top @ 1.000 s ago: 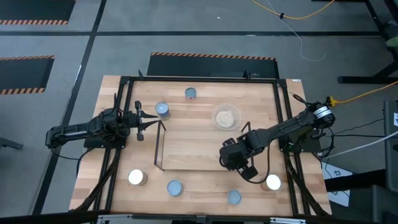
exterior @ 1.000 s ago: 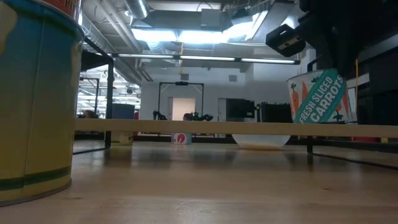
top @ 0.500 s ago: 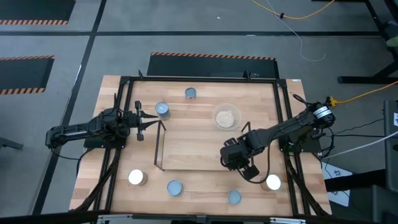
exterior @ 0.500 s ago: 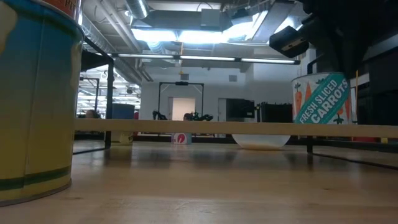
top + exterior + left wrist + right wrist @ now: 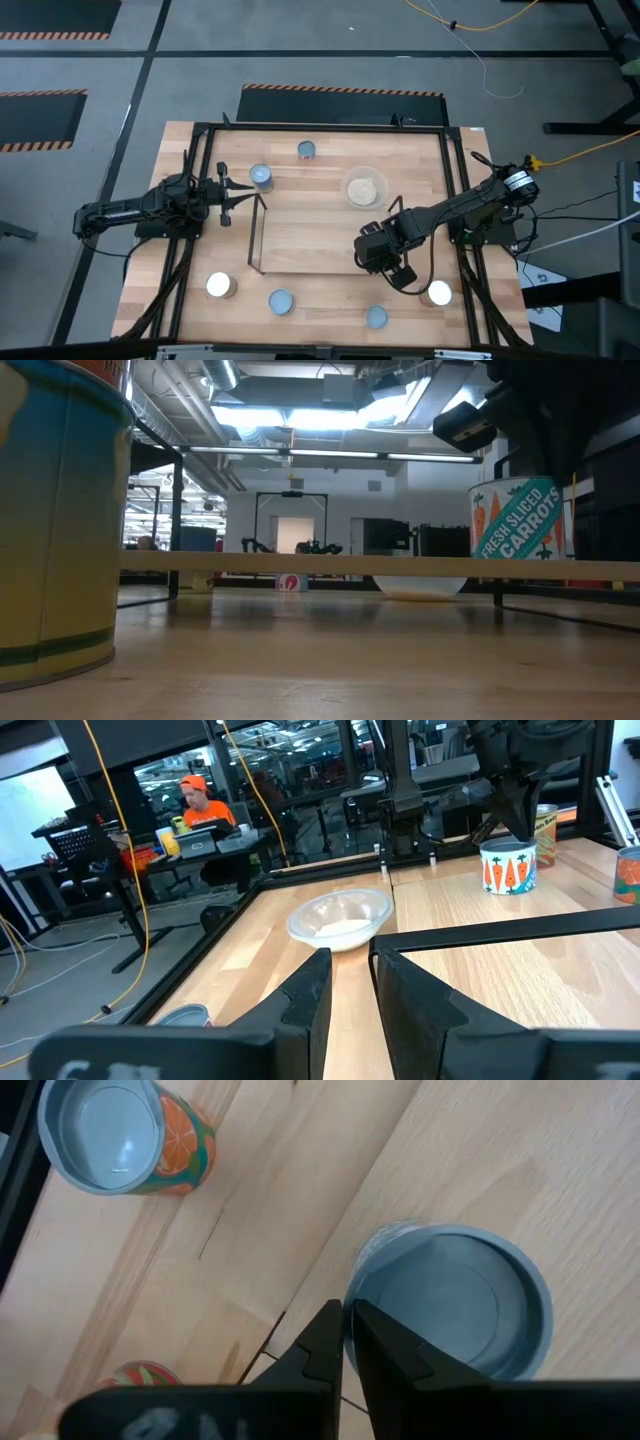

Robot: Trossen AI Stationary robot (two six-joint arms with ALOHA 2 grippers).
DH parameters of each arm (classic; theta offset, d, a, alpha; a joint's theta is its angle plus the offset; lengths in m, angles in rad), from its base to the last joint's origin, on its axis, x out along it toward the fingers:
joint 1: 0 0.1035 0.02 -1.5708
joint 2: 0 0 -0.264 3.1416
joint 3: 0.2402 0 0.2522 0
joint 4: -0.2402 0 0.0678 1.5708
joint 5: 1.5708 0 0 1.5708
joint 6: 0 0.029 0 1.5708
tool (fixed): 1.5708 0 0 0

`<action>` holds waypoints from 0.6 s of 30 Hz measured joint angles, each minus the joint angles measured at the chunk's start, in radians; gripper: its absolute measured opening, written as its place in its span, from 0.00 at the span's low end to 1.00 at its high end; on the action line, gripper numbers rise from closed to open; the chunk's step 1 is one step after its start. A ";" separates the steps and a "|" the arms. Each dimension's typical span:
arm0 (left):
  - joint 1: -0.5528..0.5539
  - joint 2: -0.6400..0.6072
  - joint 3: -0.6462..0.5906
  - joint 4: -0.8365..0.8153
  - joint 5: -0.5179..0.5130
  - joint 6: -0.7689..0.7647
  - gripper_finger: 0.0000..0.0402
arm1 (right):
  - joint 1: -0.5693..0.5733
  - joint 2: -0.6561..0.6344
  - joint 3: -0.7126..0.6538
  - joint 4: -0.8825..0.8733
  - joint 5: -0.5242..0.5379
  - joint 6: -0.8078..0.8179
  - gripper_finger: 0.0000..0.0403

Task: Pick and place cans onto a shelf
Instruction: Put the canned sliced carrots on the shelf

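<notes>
One can now upright on shelf

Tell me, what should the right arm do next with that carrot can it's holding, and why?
Probably open the right gripper and let go. It pinches the rim of the carrot can, which stands upright and looks to be resting on the shelf, so it seems set down. The left gripper waits at the shelf's far side.

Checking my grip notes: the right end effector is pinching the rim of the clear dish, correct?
Not the dish. The right end effector is pinching the rim of a can, as the right wrist view shows. The clear dish sits apart from it on the table.
</notes>
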 joint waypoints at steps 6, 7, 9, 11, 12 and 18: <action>0.000 0.000 0.000 0.000 0.000 0.002 0.19 | 0.000 0.000 0.000 0.000 0.000 0.001 0.08; 0.000 0.000 0.000 0.000 0.000 0.002 0.19 | 0.000 0.000 0.000 0.000 0.000 0.001 0.08; 0.000 0.000 0.000 0.000 0.000 0.002 0.19 | 0.000 0.000 0.000 0.000 0.000 0.001 0.08; 0.000 0.000 0.000 0.000 0.000 0.002 0.19 | 0.000 0.000 0.000 0.000 0.000 0.002 0.08; 0.000 0.000 0.000 0.000 0.000 0.002 0.19 | 0.000 0.000 0.000 0.000 0.000 0.002 0.08; 0.000 0.000 0.000 0.000 0.000 0.003 0.19 | 0.000 0.000 0.000 0.001 0.000 0.004 0.09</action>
